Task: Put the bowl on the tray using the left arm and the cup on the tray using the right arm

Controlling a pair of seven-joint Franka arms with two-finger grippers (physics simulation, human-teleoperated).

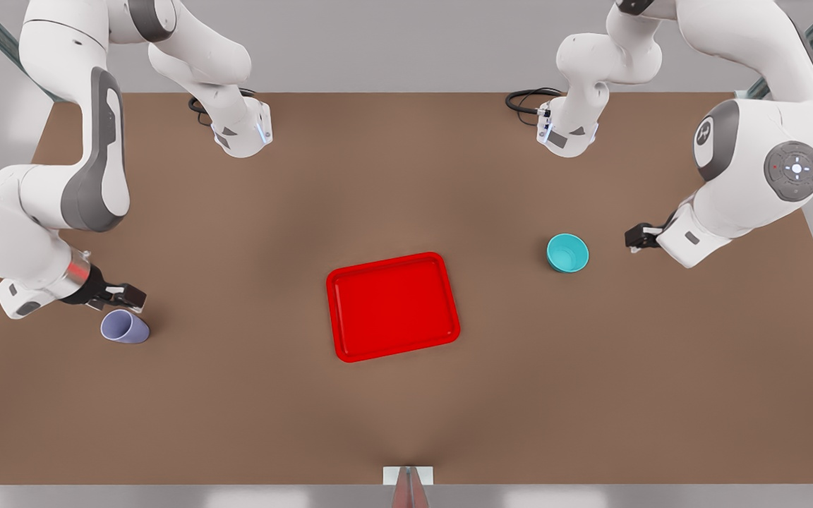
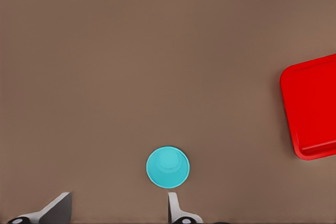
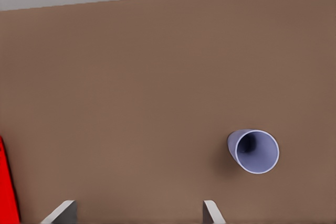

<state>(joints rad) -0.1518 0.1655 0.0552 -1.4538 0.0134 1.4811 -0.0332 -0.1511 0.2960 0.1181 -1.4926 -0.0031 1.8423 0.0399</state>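
— Where's the left gripper [image 1: 634,238]?

— At the front view's right, small and black on its white jointed arm, hanging over the plain brown tabletop [image 1: 406,423]. In its wrist view the two pale fingers [image 2: 175,206] stand wide apart with nothing between them. The small round teal bowl [image 1: 567,252] sits upright on the table near it, toward the middle, not touched.

— And the right gripper [image 1: 124,295]?

— Over at the front view's left, high over the table, well short of the lavender tapered cup [image 1: 125,327]. Its fingers [image 3: 212,212] are spread as well, and empty. Neither fingertip touches the cup's wall.

— Is the cup standing?

— It stands upright, mouth up; the wrist camera looks straight into its opening [image 3: 254,151].

— The tray?

— The flat bright red rectangular tray [image 1: 392,306], rounded corners and low rim, lies between the two, near the table's centre, slightly askew. Bowl and cup are both well apart from it, one on each side.
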